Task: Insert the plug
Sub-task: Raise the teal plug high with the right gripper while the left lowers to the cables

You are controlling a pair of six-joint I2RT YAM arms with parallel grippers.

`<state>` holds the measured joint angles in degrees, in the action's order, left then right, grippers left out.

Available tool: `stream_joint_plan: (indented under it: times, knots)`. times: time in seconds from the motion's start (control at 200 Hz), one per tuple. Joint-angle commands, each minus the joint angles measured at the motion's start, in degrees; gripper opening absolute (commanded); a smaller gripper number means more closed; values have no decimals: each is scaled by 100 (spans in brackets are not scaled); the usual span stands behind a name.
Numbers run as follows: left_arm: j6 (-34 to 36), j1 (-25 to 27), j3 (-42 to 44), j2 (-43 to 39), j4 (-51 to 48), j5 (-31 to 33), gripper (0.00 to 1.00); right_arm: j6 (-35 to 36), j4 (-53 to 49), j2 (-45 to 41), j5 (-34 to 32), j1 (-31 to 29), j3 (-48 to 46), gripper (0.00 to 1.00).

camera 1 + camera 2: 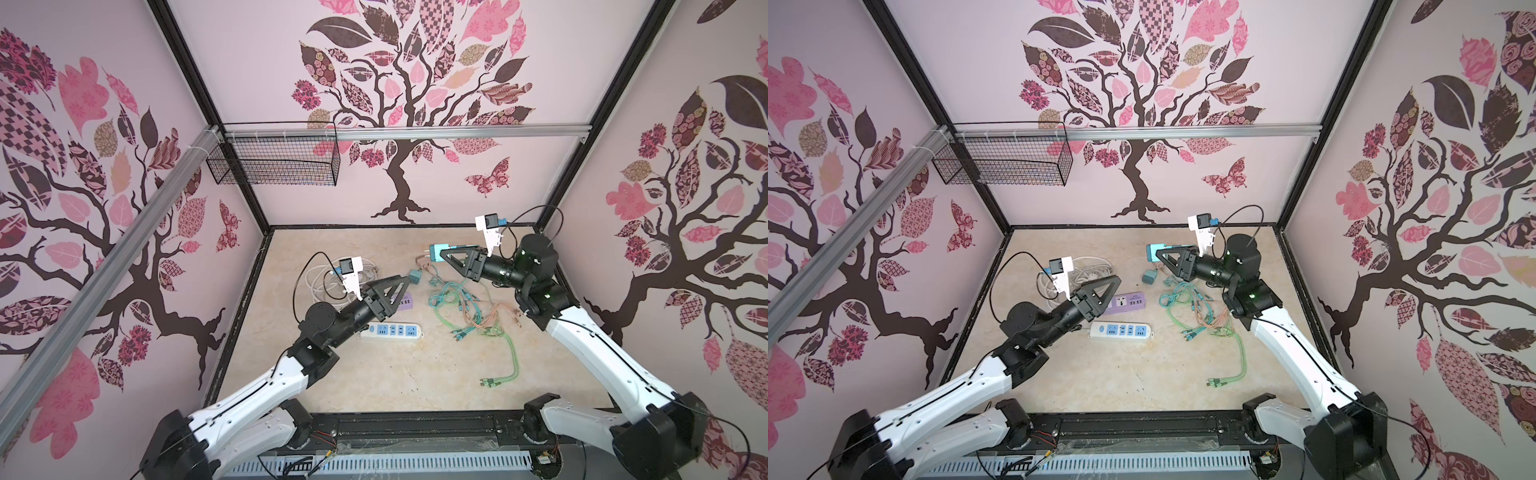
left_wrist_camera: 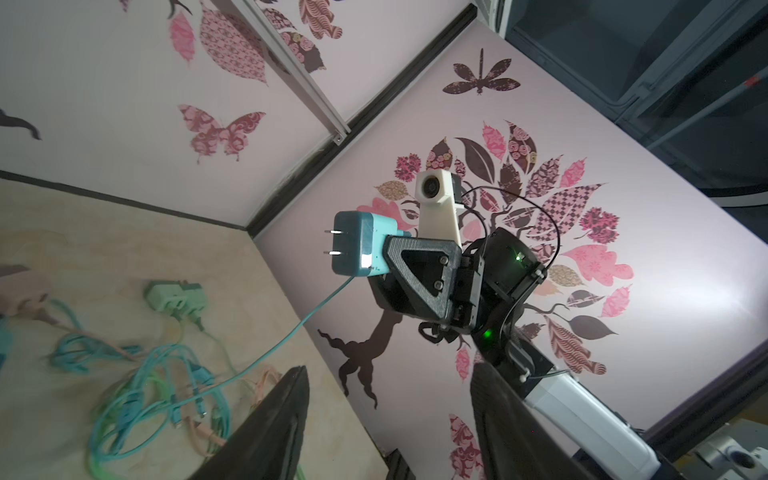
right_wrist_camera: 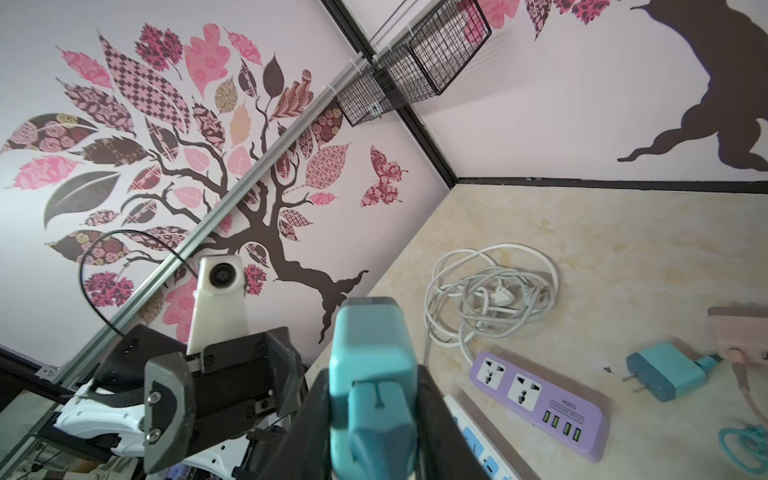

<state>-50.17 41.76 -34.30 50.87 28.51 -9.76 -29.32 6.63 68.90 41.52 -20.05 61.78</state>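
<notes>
Teal plug (image 1: 435,252) is gripped by the right pincer (image 1: 443,252) and held clear of the table, prongs pointing away from the wrist. Its cable hangs below the pincer towards a tangle of cables (image 1: 1196,311). The left pincer (image 1: 1118,283) is seen with jaws spread and nothing between them. A purple power strip (image 1: 1129,301) lies just beneath it, a white power strip (image 1: 1121,331) back beside its wrist.

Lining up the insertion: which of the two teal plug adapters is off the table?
The held teal adapter, clamped in the right gripper, prongs bare in the air. The loose teal adapter lies on the tabletop, untouched.
</notes>
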Motion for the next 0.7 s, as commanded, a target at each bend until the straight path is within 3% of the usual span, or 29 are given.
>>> stream_joint_plan:
  times: [0.0,0.11,0.305,0.465,0.695]
  knots:
    - [768,-343,-1,-605,-2772,548,65,1232,-1228,534,-60,10,674,7]
    - [605,-1164,173,-1058,-3739,436,63,1780,-1840,1029,-194,1,1312,7]
    - [403,-2331,635,-1314,-4272,-96,62,2223,-2619,1538,-521,-7,2700,7]
    - [495,-2505,741,-1095,-4354,-262,63,2644,-3498,1991,-812,-2,4327,7]
    - [622,-2515,798,-797,-4290,-321,63,3365,-5012,3058,-1328,1,7418,7]
